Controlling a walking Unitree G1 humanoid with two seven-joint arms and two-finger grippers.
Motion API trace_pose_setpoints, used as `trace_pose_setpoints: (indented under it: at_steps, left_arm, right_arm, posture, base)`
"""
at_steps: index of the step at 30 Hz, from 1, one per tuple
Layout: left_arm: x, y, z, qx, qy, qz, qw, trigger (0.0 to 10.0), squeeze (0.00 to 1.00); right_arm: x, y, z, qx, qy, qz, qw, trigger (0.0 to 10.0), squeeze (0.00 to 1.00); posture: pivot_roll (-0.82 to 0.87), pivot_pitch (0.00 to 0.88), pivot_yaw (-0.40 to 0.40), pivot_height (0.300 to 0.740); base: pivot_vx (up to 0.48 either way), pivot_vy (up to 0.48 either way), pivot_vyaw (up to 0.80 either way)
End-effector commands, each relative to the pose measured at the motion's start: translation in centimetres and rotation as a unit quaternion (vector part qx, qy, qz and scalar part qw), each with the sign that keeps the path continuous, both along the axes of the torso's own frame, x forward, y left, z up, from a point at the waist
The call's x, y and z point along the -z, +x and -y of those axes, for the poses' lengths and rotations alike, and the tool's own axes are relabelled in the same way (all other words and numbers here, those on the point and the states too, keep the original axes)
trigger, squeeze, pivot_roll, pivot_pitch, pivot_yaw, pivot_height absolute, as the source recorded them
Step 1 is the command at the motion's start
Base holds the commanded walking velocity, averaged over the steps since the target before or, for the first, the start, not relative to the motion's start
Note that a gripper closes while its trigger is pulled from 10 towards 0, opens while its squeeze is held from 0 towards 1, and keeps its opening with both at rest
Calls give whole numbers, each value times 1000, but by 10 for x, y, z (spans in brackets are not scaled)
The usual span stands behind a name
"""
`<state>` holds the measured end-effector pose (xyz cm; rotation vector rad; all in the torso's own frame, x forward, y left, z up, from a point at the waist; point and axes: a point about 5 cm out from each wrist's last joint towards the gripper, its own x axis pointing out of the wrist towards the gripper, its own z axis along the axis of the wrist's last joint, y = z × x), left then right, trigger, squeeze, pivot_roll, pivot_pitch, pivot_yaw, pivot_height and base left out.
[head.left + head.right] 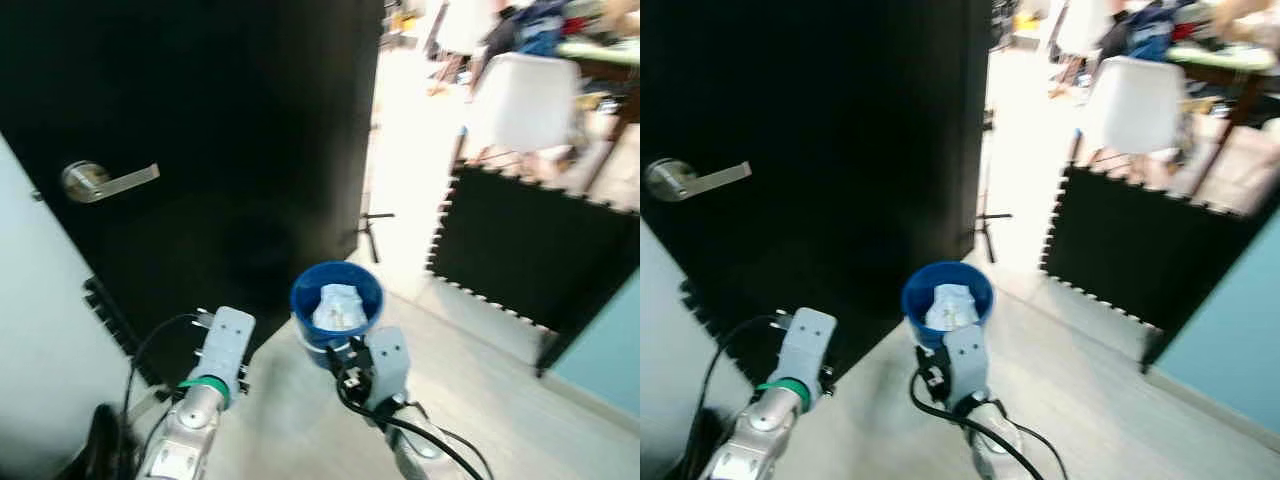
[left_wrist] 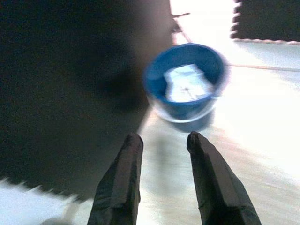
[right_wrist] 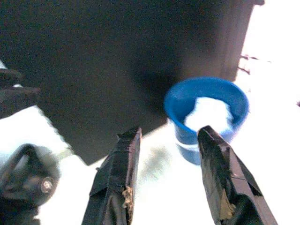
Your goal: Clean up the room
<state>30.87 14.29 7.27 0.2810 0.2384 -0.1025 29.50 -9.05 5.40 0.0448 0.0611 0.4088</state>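
- I see a round blue plastic bucket (image 1: 337,300) standing on the pale floor (image 1: 480,390) dead ahead at my 12 o'clock, just beside the edge of a big black door (image 1: 200,130).
- Inside the bucket lies a crumpled white wad of paper or plastic (image 1: 340,307); the blur keeps me from telling which.
- My left gripper (image 2: 161,140) hangs in the air short of the bucket, at about 7 o'clock from it, with its two black fingers parted and nothing between them.
- My right gripper (image 3: 169,133) is likewise released, fingers spread and empty, with the bucket just past its fingertips toward 1 o'clock.
- Both silver arms reach forward low in the head view, the left wrist (image 1: 222,345) at 9 o'clock of the right wrist (image 1: 380,365).
- A silver lever door handle (image 1: 100,181) sits on the door at my 10 o'clock.
- A black foam mat panel with toothed edges (image 1: 530,250) stands upright at 2 o'clock, and a white moulded chair (image 1: 520,100) is behind it.
- A bright doorway opening lies between the door and the panel.
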Motion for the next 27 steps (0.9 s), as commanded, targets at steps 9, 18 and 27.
trace_pose_setpoints:
  at_steps: [9, 18, 27]
  left_arm:
    - [2, 0, -2, -1, -4, -10, 1000, 10000, 0]
    - [3, -1, -1, 3, -3, -11, 1000, 10000, 0]
    - [0, -1, -3, 6, 3, 1, 1000, 10000, 0]
  right_arm:
    - [4, -2, -2, 1, 2, -12, 1000, 10000, 0]
    - [5, -2, -3, 1, 3, -14, 1000, 10000, 0]
    - [5, -3, -3, 2, 5, -13, 1000, 10000, 0]
  posture:
    - [-94, 79, 85, 731]
    - [-94, 80, 87, 731]
    - [-93, 84, 88, 731]
  base:
    - [0, 0, -800]
    - [0, 0, -800]
    - [0, 0, -800]
